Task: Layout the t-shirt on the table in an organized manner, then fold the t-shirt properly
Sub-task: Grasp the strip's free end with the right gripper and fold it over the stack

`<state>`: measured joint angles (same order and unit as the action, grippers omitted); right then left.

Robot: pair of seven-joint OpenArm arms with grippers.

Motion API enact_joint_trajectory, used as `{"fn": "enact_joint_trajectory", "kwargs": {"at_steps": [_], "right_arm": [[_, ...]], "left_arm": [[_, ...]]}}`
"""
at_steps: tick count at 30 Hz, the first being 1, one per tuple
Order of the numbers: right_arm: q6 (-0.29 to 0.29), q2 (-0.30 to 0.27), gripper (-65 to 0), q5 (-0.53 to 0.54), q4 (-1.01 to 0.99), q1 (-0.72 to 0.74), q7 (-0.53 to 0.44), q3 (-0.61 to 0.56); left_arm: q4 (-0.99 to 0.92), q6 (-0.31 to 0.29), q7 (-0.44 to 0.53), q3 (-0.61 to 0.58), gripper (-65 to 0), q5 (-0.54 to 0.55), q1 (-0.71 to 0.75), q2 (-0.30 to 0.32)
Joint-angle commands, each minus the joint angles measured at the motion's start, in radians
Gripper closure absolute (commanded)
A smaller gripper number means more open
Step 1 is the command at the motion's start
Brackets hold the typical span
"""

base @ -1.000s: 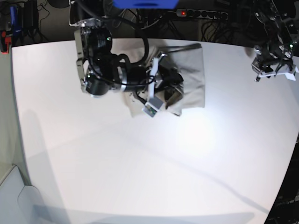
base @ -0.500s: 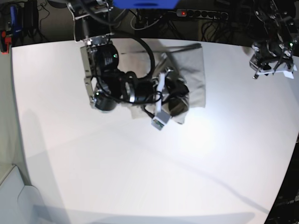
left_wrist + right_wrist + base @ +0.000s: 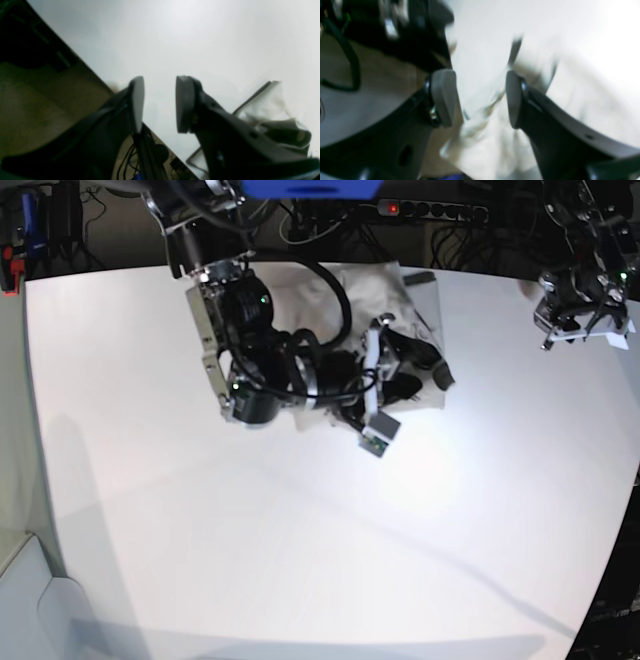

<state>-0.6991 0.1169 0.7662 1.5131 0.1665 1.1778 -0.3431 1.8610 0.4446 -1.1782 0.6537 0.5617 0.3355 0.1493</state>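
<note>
Where right fingers (image 3: 443, 97) gape: t-shirt (image 3: 495, 140).

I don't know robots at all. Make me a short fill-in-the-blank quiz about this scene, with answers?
1. The t-shirt lies on a ____ table.
2. The right hand hangs over the shirt with its two fingers ____.
3. The left hand holds ____.
4. In the base view, the shirt sits near the table's ____ edge.

Answers: white; apart; nothing; far

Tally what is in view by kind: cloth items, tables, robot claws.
T-shirt: 1
Table: 1
Claws: 2, the right claw open over the t-shirt, the left claw open and empty at the table's edge
Total: 4
</note>
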Motion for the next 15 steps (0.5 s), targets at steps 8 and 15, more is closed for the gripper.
{"fn": "enact_joint_trajectory", "kwargs": {"at_steps": [8,15], "right_arm": [[0.001,-0.044,-33.9,0.02,0.094,0.006,-0.023,0.037],[0.001,-0.075,-22.0,-0.015,0.024,0.025,-0.086,0.065]], "left_arm": [[0.018,0.02,0.004,0.007,-20.4,0.016,0.03,0.074],[0.018,0.018,0.001,0.062,-20.4,0.016,0.035,0.088]]}}
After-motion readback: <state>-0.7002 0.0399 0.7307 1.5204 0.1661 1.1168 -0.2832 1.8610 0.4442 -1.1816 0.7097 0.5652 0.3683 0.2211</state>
